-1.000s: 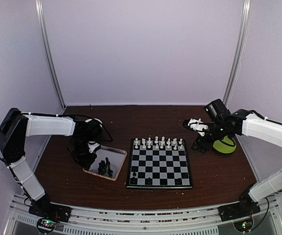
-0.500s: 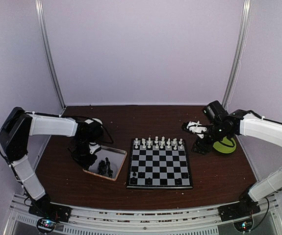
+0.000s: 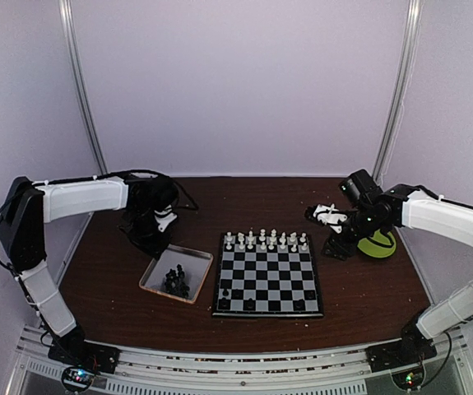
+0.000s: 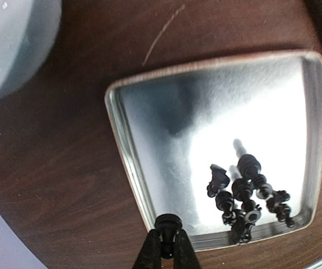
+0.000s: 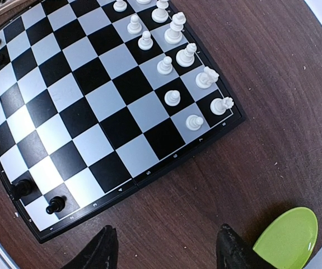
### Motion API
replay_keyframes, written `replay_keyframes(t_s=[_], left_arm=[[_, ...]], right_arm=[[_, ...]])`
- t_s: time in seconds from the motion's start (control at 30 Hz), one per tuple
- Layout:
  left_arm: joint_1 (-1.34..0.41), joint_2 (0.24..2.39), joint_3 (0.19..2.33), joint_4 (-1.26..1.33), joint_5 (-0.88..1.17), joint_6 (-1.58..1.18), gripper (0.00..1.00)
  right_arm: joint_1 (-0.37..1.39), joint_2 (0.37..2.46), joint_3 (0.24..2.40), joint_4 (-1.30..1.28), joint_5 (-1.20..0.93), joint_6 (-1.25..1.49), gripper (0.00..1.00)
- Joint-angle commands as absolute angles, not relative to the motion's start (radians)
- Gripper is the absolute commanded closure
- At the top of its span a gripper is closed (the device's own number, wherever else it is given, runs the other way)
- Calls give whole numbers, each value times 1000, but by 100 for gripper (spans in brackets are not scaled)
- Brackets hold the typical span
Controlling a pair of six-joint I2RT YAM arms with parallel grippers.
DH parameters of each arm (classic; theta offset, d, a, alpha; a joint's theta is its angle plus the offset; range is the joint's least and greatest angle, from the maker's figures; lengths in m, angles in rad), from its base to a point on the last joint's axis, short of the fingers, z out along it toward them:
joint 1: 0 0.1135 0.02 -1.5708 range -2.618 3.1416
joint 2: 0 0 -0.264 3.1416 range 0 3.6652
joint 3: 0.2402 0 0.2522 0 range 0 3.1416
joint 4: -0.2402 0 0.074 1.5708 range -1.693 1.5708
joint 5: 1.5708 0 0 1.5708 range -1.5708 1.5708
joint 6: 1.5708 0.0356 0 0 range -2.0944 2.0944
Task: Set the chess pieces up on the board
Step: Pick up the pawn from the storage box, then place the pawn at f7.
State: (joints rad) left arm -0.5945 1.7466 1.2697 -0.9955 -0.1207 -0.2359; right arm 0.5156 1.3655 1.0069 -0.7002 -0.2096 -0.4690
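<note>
- Left claw (image 4: 166,250): fingers pinched nearly together on one small black piece (image 4: 167,222), gripped low on its body, round head showing past the tips.
- In the left wrist view that piece is over the rim of the silver tray (image 4: 122,147).
- Rest of the tray's black pieces (image 4: 246,193) lie in a heap in one corner, apart from the claw.
- Top view: left claw is up over the counter (image 3: 359,288) by the tray's far corner, well left of the board (image 3: 267,285).
- Right claw (image 5: 166,249): spread wide, nothing btwn the fingers, touching nothing.
- Board lies just ahead of the right claw; green dish (image 5: 287,235) beside its fingers.
- White pieces (image 5: 175,64) fill two rows along one board edge.
- A few black pieces (image 5: 23,188) stand at the opposite edge.
</note>
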Motion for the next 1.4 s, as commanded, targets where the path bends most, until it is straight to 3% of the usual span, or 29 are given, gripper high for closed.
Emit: replay_keyframes(t_s=[0.0,0.27,0.63,1.37], left_arm=[[-595,1720,1405,-1029,-93,-213,100],[-736,1803,1614,-982,85,-177,100],[-888,1950,1695,-927,259,-51,100],[-1023,2128,1782,-926,238,108,97]], right_arm=[[517,1371,1011,-707,-205,-479,40],[517,1383,1014,-705,-192,-479,41],[517,1380,1013,-705,-171,-489,41],[500,1348,991,-681,-77,-488,41]])
